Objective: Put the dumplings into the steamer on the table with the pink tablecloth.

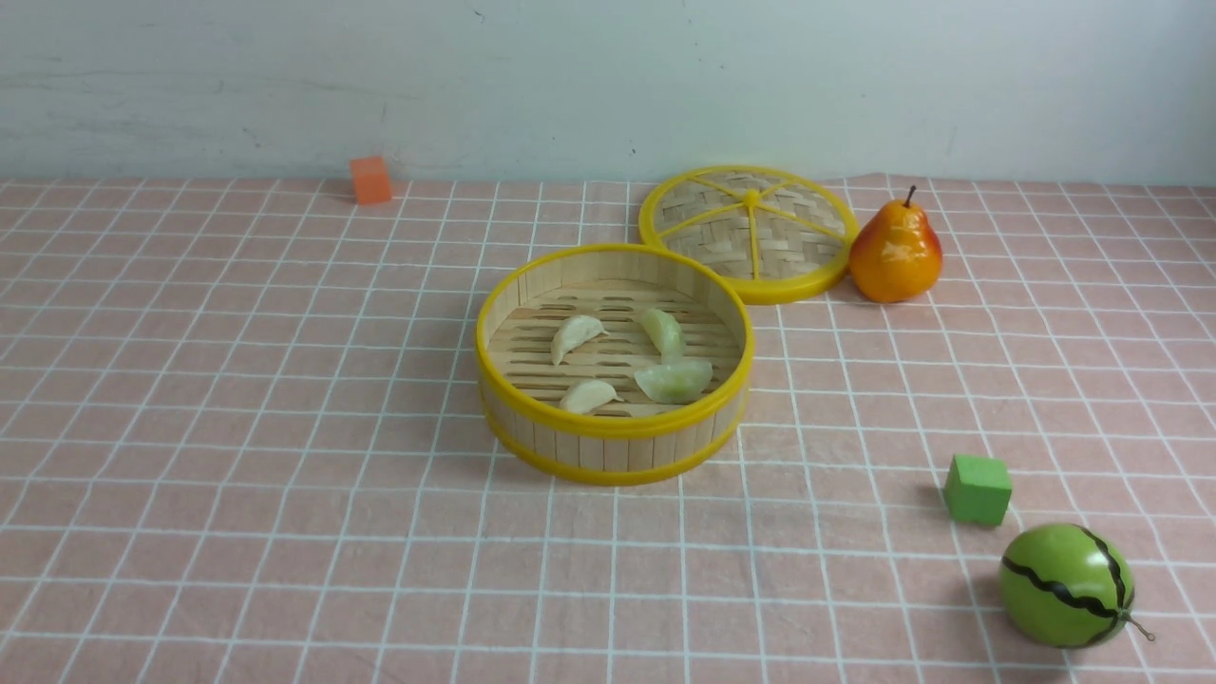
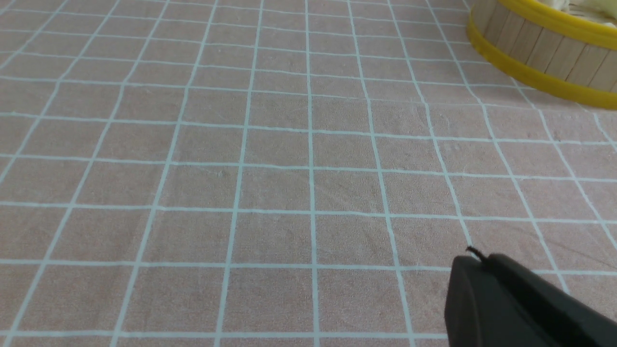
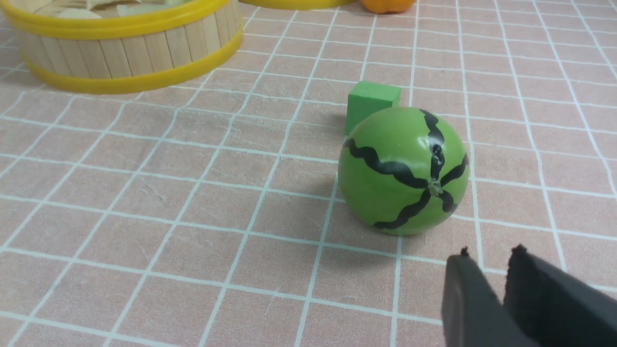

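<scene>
The steamer (image 1: pixel 616 366) stands in the middle of the pink tablecloth (image 1: pixel 237 427). All the dumplings lie on its slatted floor: two cream ones (image 1: pixel 576 334) (image 1: pixel 588 395) and two pale green ones (image 1: pixel 663 331) (image 1: pixel 674 380). Neither arm shows in the front view. In the left wrist view my left gripper (image 2: pixel 477 260) is shut and empty over bare cloth, with the steamer wall (image 2: pixel 544 53) well away from it. In the right wrist view my right gripper (image 3: pixel 489 258) is empty, its jaws a narrow gap apart, close to a toy watermelon (image 3: pixel 402 171). The steamer (image 3: pixel 125 53) is further off.
The woven lid (image 1: pixel 748 231) lies flat behind the steamer, with a toy pear (image 1: pixel 896 253) beside it. A green cube (image 1: pixel 978 488) and the watermelon (image 1: pixel 1066 584) sit at the front right. An orange cube (image 1: pixel 370 180) is at the far left by the wall.
</scene>
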Action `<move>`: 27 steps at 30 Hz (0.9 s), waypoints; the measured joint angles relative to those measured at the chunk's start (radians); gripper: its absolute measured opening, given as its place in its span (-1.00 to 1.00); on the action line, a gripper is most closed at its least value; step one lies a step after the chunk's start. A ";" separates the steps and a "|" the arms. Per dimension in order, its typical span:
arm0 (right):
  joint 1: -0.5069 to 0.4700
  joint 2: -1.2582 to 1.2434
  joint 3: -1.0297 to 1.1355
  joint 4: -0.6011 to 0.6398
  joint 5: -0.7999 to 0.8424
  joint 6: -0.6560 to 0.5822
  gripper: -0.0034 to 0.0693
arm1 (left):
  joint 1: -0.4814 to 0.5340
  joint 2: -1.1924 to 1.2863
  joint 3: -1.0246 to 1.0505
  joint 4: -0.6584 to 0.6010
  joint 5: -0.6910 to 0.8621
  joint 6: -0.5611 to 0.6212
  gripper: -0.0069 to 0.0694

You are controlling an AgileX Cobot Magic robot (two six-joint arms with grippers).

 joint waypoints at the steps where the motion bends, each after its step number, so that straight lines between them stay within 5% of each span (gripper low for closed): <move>1: 0.000 0.000 0.000 0.000 0.000 0.000 -0.52 | 0.000 0.000 0.000 0.000 0.000 0.000 -0.85; 27: 0.000 0.000 0.000 0.000 0.000 -0.001 -0.45 | 0.000 0.000 0.000 0.000 0.000 0.000 -0.82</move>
